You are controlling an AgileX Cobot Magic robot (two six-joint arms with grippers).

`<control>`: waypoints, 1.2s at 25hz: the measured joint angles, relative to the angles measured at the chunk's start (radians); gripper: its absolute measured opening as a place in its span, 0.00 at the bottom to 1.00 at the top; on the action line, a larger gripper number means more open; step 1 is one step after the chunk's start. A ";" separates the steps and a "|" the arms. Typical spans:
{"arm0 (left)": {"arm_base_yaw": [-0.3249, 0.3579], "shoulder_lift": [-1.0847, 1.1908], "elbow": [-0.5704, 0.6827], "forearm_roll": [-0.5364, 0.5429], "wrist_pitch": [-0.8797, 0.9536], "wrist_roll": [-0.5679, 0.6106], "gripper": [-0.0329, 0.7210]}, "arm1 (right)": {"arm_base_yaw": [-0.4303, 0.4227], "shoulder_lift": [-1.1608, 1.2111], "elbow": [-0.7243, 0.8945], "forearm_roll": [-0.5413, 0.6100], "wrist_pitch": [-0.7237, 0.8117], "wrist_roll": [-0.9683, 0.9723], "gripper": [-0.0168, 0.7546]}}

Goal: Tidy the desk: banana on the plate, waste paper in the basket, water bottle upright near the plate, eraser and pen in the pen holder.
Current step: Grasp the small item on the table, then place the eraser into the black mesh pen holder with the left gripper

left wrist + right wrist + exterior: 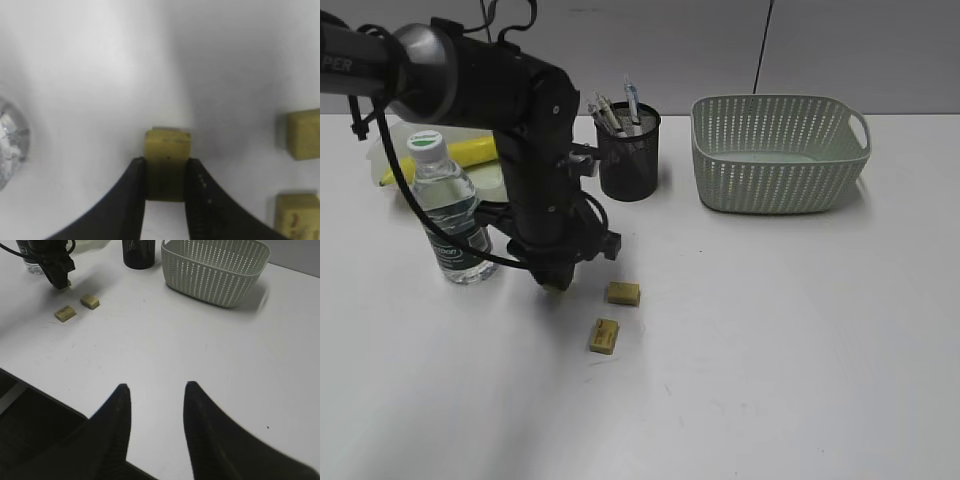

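White desk (800, 340), left gripper (166, 172) clamped on an eraser (168, 155), right gripper (155, 405) apparently apart, empty.

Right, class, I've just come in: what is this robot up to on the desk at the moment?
The left gripper is down at the table, its fingers on either side of one eraser. Two more erasers lie loose nearby. The water bottle stands upright by the plate, the banana is on it, and pens sit in the pen holder. The basket looks empty. The right gripper hangs open, away from everything.
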 joint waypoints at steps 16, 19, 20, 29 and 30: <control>-0.050 -0.016 -0.459 0.085 -0.047 0.003 0.28 | 0.000 0.000 0.000 0.000 -0.001 0.000 0.41; -0.043 -0.016 -0.477 0.092 -0.165 0.003 0.28 | 0.000 0.000 0.000 0.000 -0.001 0.000 0.41; -0.038 -0.016 -0.477 0.092 -0.203 0.003 0.28 | 0.000 0.000 0.000 0.000 -0.001 0.000 0.41; 0.051 0.078 -0.480 0.048 -0.383 0.003 0.28 | 0.000 0.000 0.000 0.000 -0.001 0.000 0.41; 0.055 0.091 -0.480 0.040 -0.386 0.003 0.28 | 0.000 0.000 0.000 0.000 -0.001 0.000 0.41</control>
